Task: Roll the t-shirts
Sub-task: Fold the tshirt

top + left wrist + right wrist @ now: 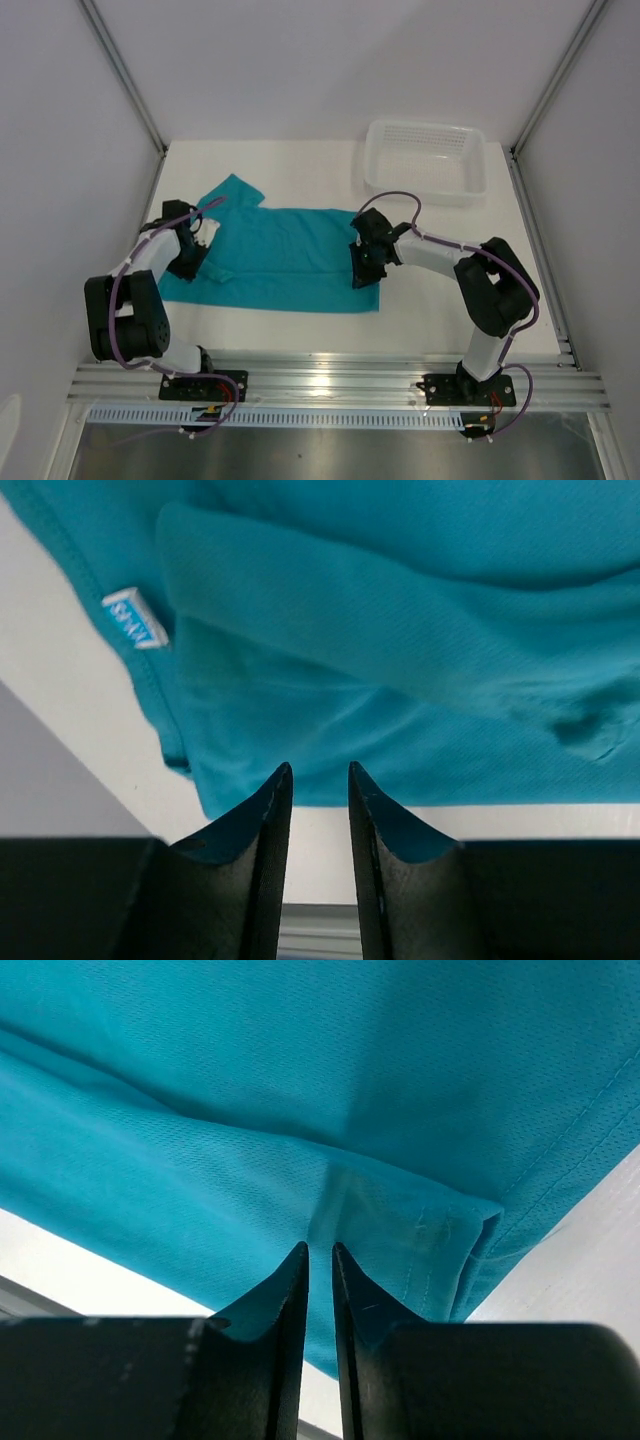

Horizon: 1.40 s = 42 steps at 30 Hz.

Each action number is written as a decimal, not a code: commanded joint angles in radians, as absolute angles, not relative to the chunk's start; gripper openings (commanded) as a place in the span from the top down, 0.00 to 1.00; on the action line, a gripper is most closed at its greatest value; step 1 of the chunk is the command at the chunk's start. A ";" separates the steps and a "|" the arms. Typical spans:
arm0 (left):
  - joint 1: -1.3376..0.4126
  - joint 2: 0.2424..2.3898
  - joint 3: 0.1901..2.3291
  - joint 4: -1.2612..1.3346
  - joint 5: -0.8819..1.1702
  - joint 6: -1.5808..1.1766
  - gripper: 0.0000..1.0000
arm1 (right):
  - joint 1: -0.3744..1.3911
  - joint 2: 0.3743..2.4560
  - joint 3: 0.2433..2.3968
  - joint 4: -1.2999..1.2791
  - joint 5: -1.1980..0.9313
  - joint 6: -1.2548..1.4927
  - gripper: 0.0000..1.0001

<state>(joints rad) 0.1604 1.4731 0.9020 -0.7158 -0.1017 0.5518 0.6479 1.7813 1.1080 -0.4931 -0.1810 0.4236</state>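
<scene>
The teal short-sleeved t-shirt (290, 260) is soft matt cloth, a fine pin-holed knit with stitched hems, and its small white neck label (135, 618) looks woven. The flat white counter (440, 300) is smooth and matt. The white rectangular plastic basket (425, 126) is translucent, its floor perforated. The left end effector (318, 767) and right end effector (320, 1245) are smooth, dull black plastic. The ribbed silver metal rail (340, 380) shines.
</scene>
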 commanded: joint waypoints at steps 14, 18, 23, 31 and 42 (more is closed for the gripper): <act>0.086 1.606 1.000 -0.655 -0.069 0.469 0.64 | 0.644 1.755 1.035 -0.419 -0.178 0.434 0.83; 0.074 1.597 1.002 -0.643 -0.058 0.457 0.63 | 0.637 1.752 1.026 -0.417 -0.175 0.436 0.83; 0.072 1.643 1.011 -0.638 -0.063 0.459 0.62 | 0.629 1.756 1.028 -0.420 -0.173 0.429 0.83; 0.064 1.661 1.075 -0.620 -0.046 0.437 0.60 | 0.621 1.759 1.029 -0.416 -0.179 0.430 0.83; 0.052 1.706 1.134 -0.595 -0.034 0.423 0.58 | 0.620 1.759 1.031 -0.426 -0.178 0.430 0.83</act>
<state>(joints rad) 0.0696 1.6878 1.0897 -0.6102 -0.0578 0.4442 0.6262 1.7699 1.0435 -0.4240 -0.2005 0.4358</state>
